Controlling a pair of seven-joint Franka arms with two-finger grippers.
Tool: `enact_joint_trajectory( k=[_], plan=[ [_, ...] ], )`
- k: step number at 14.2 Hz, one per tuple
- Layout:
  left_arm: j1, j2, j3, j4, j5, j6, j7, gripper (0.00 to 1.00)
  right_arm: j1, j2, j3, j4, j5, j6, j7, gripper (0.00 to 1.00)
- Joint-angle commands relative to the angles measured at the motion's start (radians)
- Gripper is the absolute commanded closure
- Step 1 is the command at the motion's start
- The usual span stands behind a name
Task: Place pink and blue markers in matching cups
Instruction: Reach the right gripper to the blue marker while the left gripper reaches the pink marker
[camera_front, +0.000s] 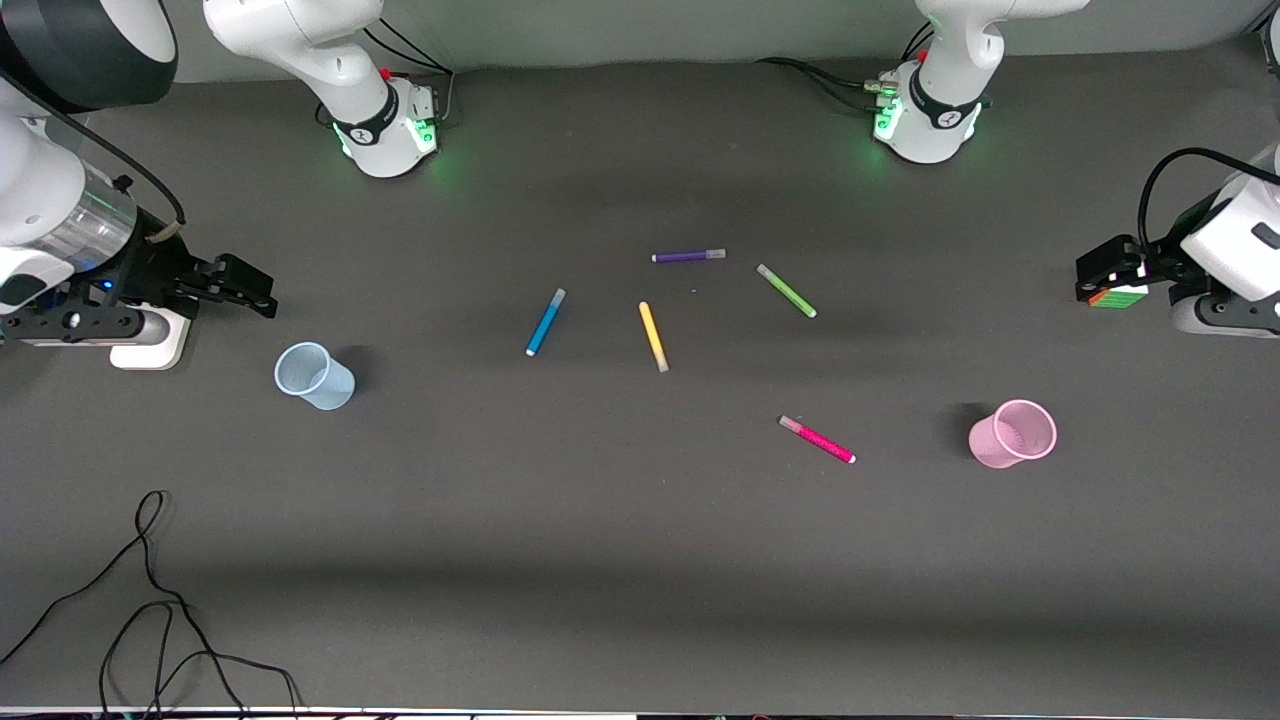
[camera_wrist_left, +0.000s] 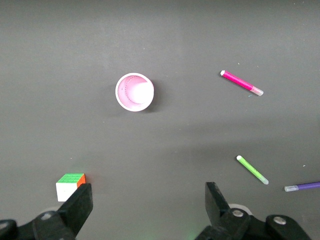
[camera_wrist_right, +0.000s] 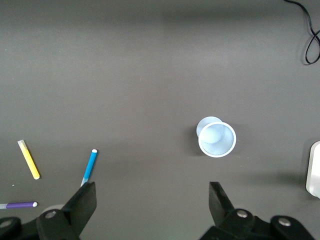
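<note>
The blue marker (camera_front: 545, 322) lies flat mid-table, with the pale blue cup (camera_front: 315, 375) upright toward the right arm's end. The pink marker (camera_front: 817, 439) lies nearer the front camera, with the pale pink cup (camera_front: 1012, 433) upright toward the left arm's end. My right gripper (camera_front: 255, 290) is open and empty, raised at the right arm's end; its wrist view shows the gripper (camera_wrist_right: 152, 205), blue cup (camera_wrist_right: 216, 137) and blue marker (camera_wrist_right: 89, 167). My left gripper (camera_front: 1095, 278) is open and empty, raised at the left arm's end; its wrist view shows the gripper (camera_wrist_left: 148, 207), pink cup (camera_wrist_left: 135, 91) and pink marker (camera_wrist_left: 242, 82).
A purple pen (camera_front: 688, 256), a yellow pen (camera_front: 653, 336) and a green pen (camera_front: 786, 291) lie mid-table near the blue marker. A colour cube (camera_front: 1118, 297) sits under the left gripper. A white block (camera_front: 150, 345) lies under the right arm. A black cable (camera_front: 150, 600) trails along the table's front edge.
</note>
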Motion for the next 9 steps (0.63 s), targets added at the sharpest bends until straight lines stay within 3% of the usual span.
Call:
enact_joint_trajectory(
  k=[1,5,7,9],
  plan=[
    [-0.014,-0.023,0.013,-0.022,-0.002,-0.004,-0.01,0.0,0.006,-0.002,-0.012,0.005,-0.017,-0.005,-0.008,0.0],
    [-0.006,-0.012,0.014,-0.014,-0.004,-0.021,-0.007,0.0,0.009,0.021,-0.012,0.01,-0.013,-0.007,0.024,0.0],
    [-0.008,-0.002,0.014,-0.002,-0.002,-0.027,-0.008,0.0,0.033,0.1,-0.002,0.019,0.056,-0.007,0.052,0.0],
    [-0.01,0.014,0.013,0.01,-0.002,-0.02,-0.01,0.0,0.085,0.24,-0.002,0.084,0.131,-0.007,0.081,0.0]
  ],
)
